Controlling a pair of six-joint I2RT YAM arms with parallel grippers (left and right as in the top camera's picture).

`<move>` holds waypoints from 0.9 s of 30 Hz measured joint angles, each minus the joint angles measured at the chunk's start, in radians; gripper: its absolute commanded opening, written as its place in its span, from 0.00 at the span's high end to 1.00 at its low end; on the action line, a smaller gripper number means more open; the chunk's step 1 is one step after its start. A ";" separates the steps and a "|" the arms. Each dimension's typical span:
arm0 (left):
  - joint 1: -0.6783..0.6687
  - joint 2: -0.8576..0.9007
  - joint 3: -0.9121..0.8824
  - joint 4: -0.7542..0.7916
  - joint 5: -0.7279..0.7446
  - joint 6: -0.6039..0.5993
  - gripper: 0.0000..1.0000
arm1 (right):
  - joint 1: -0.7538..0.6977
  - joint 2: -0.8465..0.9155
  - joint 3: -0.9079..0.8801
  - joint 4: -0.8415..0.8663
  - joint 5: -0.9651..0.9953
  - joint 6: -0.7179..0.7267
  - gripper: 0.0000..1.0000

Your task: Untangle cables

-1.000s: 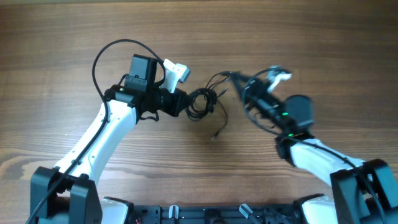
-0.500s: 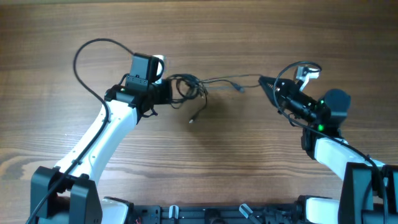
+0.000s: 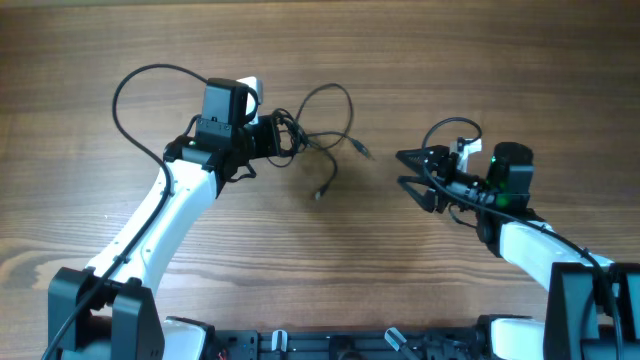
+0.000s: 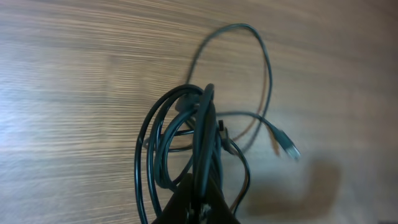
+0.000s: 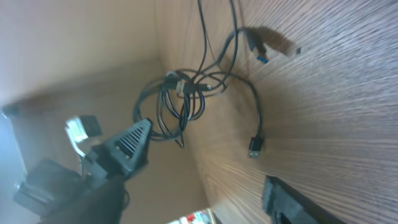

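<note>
The cables [image 3: 290, 136] are thin black wires coiled in a small bundle at the table's left centre. My left gripper [image 3: 272, 140] is shut on that bundle; in the left wrist view the coils [image 4: 177, 143] hang out past the closed tips [image 4: 202, 196]. One loose strand arcs up and right [image 3: 340, 95] and ends in a plug [image 3: 362, 150]. A second plug end [image 3: 320, 193] lies on the wood below. My right gripper [image 3: 408, 171] stands open well to the right of the cables, nothing between its fingers [image 5: 134, 140]. The right wrist view shows the bundle [image 5: 177, 102] ahead.
A thick black cord [image 3: 135, 95] from the left arm loops over the wooden table [image 3: 330, 270] at the upper left. The arm bases and a black rail [image 3: 330, 345] line the near edge.
The right gripper has opened and let go of the cable it had stretched rightward. That strand has sprung back into a loop by the bundle. The left gripper still holds the bundle.
</note>
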 measured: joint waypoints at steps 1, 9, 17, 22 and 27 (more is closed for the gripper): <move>0.000 0.000 0.000 0.000 0.022 0.023 0.96 | 0.011 0.000 0.000 0.000 0.001 -0.008 0.23; 0.000 0.000 0.000 0.013 0.358 0.211 0.96 | 0.257 0.000 0.000 -0.019 0.203 0.092 0.19; 0.031 -0.009 0.000 0.027 0.827 0.368 0.96 | 0.363 0.000 0.000 0.010 0.508 0.249 0.39; 0.113 -0.051 0.000 0.018 1.057 0.399 0.96 | 0.336 0.000 0.000 0.010 0.566 0.268 0.80; 0.205 -0.055 0.000 -0.014 1.121 0.401 0.96 | 0.273 0.000 0.000 0.018 0.540 0.129 0.35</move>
